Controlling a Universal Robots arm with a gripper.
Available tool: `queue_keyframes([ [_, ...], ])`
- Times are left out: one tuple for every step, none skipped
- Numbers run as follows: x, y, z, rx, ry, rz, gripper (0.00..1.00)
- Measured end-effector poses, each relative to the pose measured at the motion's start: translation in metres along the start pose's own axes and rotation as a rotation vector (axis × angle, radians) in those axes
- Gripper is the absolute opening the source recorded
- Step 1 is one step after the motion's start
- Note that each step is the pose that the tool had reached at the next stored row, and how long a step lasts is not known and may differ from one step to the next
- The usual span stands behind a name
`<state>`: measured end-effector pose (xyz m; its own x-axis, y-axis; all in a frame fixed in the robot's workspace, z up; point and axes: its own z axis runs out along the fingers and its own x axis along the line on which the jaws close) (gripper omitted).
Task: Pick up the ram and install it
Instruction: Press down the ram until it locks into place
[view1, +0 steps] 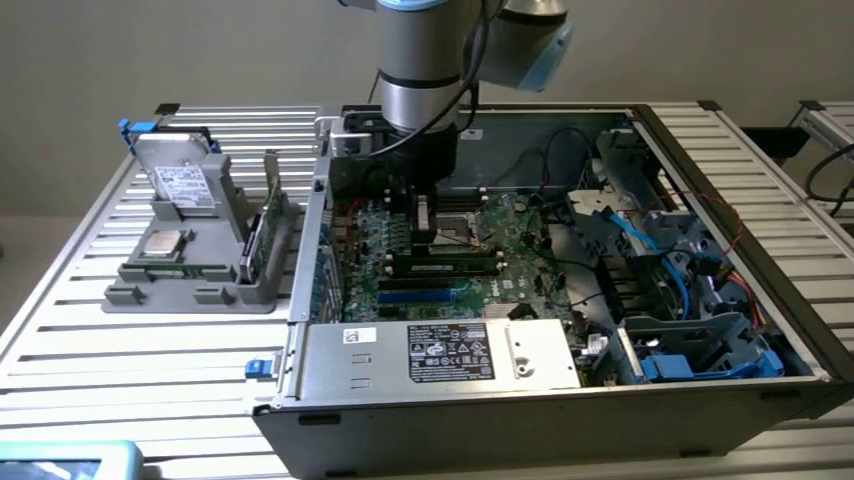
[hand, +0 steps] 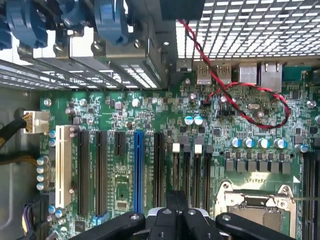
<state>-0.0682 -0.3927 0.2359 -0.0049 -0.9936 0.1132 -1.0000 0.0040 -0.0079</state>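
The robot arm's black two-fingered gripper (view1: 424, 236) hangs inside the open grey metal computer case (view1: 534, 425), low over the green motherboard (view1: 523, 232) and just beside its silver processor socket (hand: 260, 202). In the wrist view the black fingers (hand: 176, 216) are clenched against each other with nothing between them, so the claw is closed and empty. The ram (view1: 180, 268), a thin, narrow dark-green circuit-board stick, appears to lie outside the case in the grey plastic parts tray (view1: 200, 298) on the slatted aluminium table (view1: 120, 350), along the tray's near edge; its detail is hard to make out. It is well apart from the claw, toward the exterior view's left, with the case's side wall and the larger upright green card with a metal bracket (view1: 267, 235) standing between them. Its long axis runs roughly across the exterior view, left to right, close to parallel with the long black memory slots (view1: 447, 267) on the motherboard, which lie just nearer the camera than the claw and look bare except for the one nearest the claw, which appears to hold another green stick. By this reading, the pick has not been made: the stick sits untouched in the tray, and the closed fingers are nearer the slots than the stick.
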Motion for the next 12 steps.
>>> queue_keyframes([
  [-0.0001,0.0,0.001,0.0,0.0002,0.0,0.11],
  [-0.0002,0.0,0.002,0.0,0.0001,0.0,0.11],
  [-0.0003,0.0,0.0029,0.0001,0.0001,0.0,0.11],
  [-0.0005,0.0,0.0035,0.0001,0.0001,0.0,0.11],
  [-0.0006,0.0002,0.0036,-0.0001,0.0002,0.0,0.11],
  [-0.0007,0.0007,0.0036,-0.0001,0.0003,0.0,0.11],
  [-0.0007,0.0011,0.0036,-0.0001,0.0003,0.0,0.11],
  [-0.0007,0.0015,0.0037,-0.0001,0.0001,0.0,0.11],
  [-0.0007,0.0016,0.0041,0.0,0.0,0.0,0.11],
  [-0.0011,0.0017,0.0045,0.0,0.0,0.0,0.11],
  [-0.0017,0.0018,0.0047,0.0,0.0001,0.0,0.11],
  [-0.002,0.0019,0.005,0.0,0.0,0.0,0.11],
])
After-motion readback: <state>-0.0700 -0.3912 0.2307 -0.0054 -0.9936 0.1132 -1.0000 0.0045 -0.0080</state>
